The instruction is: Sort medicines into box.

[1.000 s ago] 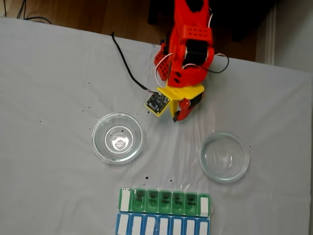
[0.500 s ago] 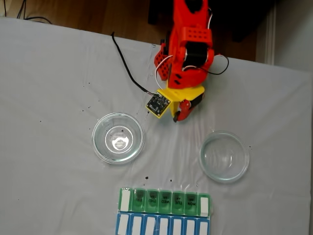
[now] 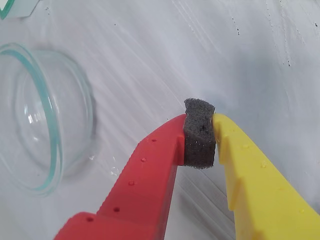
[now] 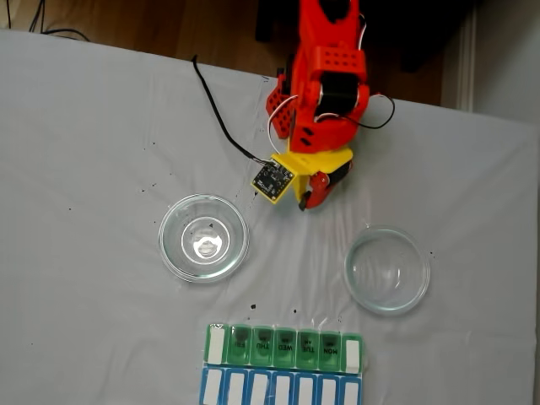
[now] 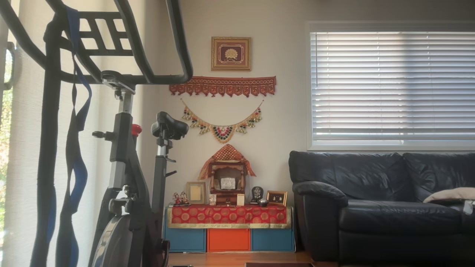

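Note:
My red and yellow gripper (image 4: 308,201) hangs over the white cloth between the two glass dishes, above their far side in the fixed view. In the wrist view the gripper (image 3: 200,120) is shut, its red and yellow fingers pressed together on a grey foam pad (image 3: 199,142) with nothing else between them. The box (image 4: 284,347), a white organiser with a row of green lids, lies at the near edge of the table, all lids down. The medicines are out of view.
Two clear glass dishes stand empty, one at the left (image 4: 203,237) and one at the right (image 4: 387,270); the wrist view has a dish rim (image 3: 52,145) at its left. A blue-framed white-lidded row (image 4: 281,390) lies against the box. A black cable (image 4: 215,105) trails behind the arm.

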